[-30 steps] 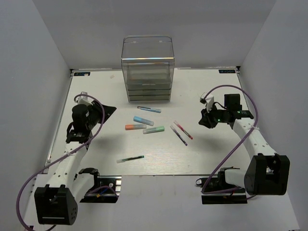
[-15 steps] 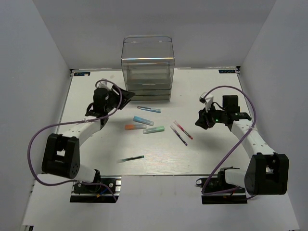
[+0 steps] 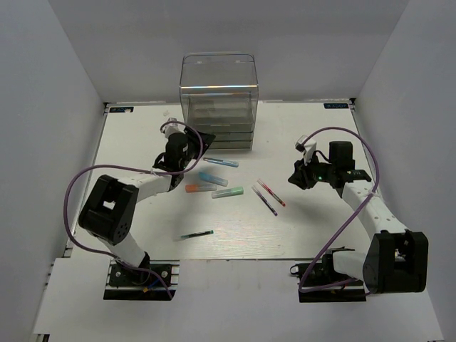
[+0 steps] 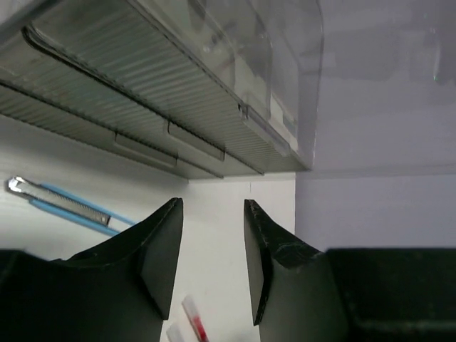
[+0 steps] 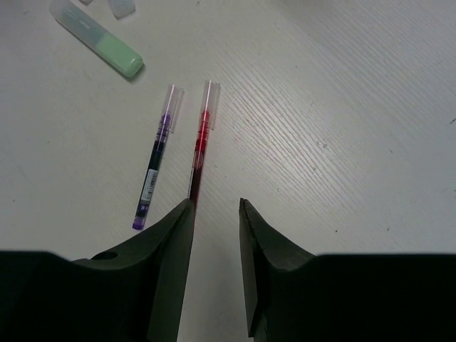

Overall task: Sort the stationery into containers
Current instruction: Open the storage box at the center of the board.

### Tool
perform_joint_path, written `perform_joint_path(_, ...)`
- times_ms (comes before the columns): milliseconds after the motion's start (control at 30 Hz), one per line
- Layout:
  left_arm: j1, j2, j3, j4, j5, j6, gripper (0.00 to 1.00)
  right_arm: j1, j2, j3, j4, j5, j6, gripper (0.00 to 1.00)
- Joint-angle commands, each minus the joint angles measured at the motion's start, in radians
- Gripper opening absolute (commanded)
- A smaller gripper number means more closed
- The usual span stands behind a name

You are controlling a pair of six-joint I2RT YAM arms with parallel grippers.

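The containers are the drawers of a clear smoky drawer unit [image 3: 217, 107] at the back of the table, all pushed in. My left gripper [image 3: 204, 137] hovers open and empty at its lower left corner, with the drawer fronts [image 4: 142, 100] just ahead of the gripper [image 4: 212, 204]. The stationery lies loose on the table: blue box cutter, light blue marker [image 3: 212, 179], orange marker [image 3: 200, 188], mint-green marker [image 3: 228, 192] [image 5: 107, 46], red pen [image 3: 271, 192] [image 5: 199, 142], purple pen [image 3: 264, 201] [image 5: 157, 160], dark green pen [image 3: 197, 234]. My right gripper [image 3: 293, 177] [image 5: 216, 203] is open and empty just right of the red pen.
White walls close in the table [image 3: 142, 214] on the left, back and right. The arms' bases and purple cables sit along the near edge.
My left arm has swung from the table's left side across to the drawer unit's lower left corner. The right gripper has edged slightly left toward the red pen.
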Motion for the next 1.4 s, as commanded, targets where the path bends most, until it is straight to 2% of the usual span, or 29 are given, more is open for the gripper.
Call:
perform_joint_path(0, -0.024, 0.019, 0.033, 0.125, -0.148, -0.008, 0.49, 0.006, -0.026, -0.011, 0.036, -0.004, -0.003, 0.38)
perform_joint_path(67, -0.024, 0.054, 0.033, 0.19, -0.166, 0.001, 0.47, 0.003, -0.026, -0.019, 0.037, -0.006, -0.006, 0.36)
perform_joint_path(333, -0.033, 0.163, 0.111, 0.303, -0.157, -0.008, 0.47, 0.005, -0.031, -0.034, 0.045, -0.006, -0.017, 0.36)
perform_joint_path(833, -0.042, 0.269, 0.179, 0.336, -0.199, -0.083, 0.46, 0.003, -0.026, -0.05, 0.048, 0.006, -0.04, 0.35)
perform_joint_path(967, -0.042, 0.287, 0.179, 0.386, -0.208, -0.095, 0.37, 0.003, -0.026, -0.051, 0.05, 0.005, -0.041, 0.35)
perform_joint_path(1100, -0.042, 0.287, 0.17, 0.44, -0.219, -0.095, 0.35, 0.003, -0.028, -0.054, 0.048, 0.005, -0.047, 0.35)
perform_joint_path(1367, -0.042, 0.247, 0.116, 0.5, -0.228, -0.095, 0.17, 0.003, -0.029, -0.064, 0.054, -0.003, -0.049, 0.35)
